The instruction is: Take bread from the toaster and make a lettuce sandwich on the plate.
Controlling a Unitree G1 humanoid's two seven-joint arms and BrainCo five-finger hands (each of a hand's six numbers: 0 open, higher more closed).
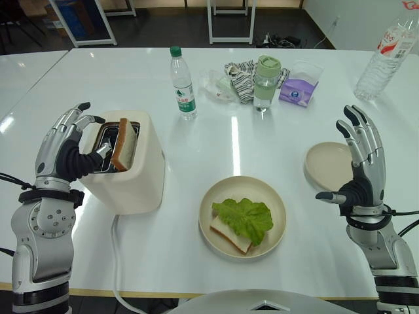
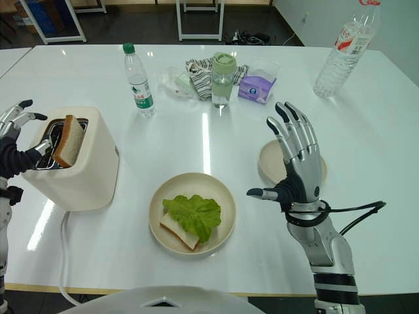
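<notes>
Room: bare white surface (image 1: 183,222) is lying open between the cream toaster (image 1: 134,180) and the round beige plate (image 1: 268,190), which is sitting near the front edge.
Left hand (image 1: 65,147): hovering at the toaster slot, fingers loose, one tip beside the upright bread slice (image 1: 124,144), not clasping it.
Right hand (image 1: 361,160): standing with fingers spread, holding nothing.
Plate: carrying a second bread slice (image 1: 229,234) under a green lettuce leaf (image 1: 247,218).

You face a glossy white table (image 1: 301,222) with a streak of light (image 1: 236,144) reflected down its middle; a second white table (image 1: 26,65) stands just beside it on the left. Behind them you see dark floor (image 1: 163,26), a white metal frame (image 1: 230,19) and a pale wall (image 1: 357,16)
</notes>
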